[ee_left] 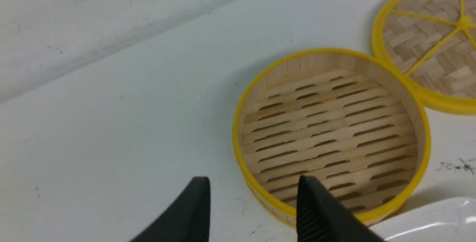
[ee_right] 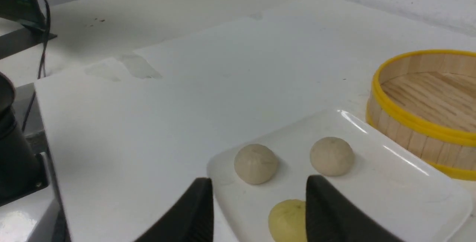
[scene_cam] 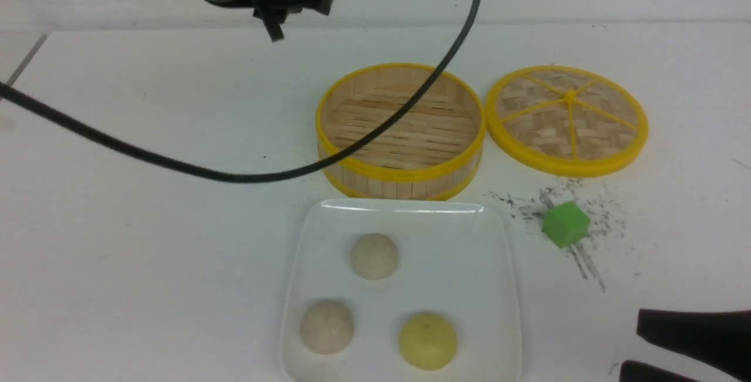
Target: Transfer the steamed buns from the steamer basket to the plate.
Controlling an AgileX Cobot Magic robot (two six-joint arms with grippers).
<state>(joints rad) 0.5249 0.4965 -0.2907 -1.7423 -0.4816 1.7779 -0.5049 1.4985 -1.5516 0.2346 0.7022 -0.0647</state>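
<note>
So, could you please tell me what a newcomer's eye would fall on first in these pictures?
Probably the three steamed buns, two beige and one pale yellow, sitting apart on the white square plate nearest the robot. Just behind it stands the empty yellow-rimmed steamer basket, with a flat woven disc lying to its right. A bright green cube sits among dark specks right of the plate, and a black cable loops across the front view.

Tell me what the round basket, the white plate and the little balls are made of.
The basket looks like bamboo or light wood: pale grained slats, with glossy yellow rims, probably plastic. The plate seems glazed ceramic or hard plastic, given its sharp highlights. The balls look matte, faintly speckled: perhaps foam or dough.
</note>
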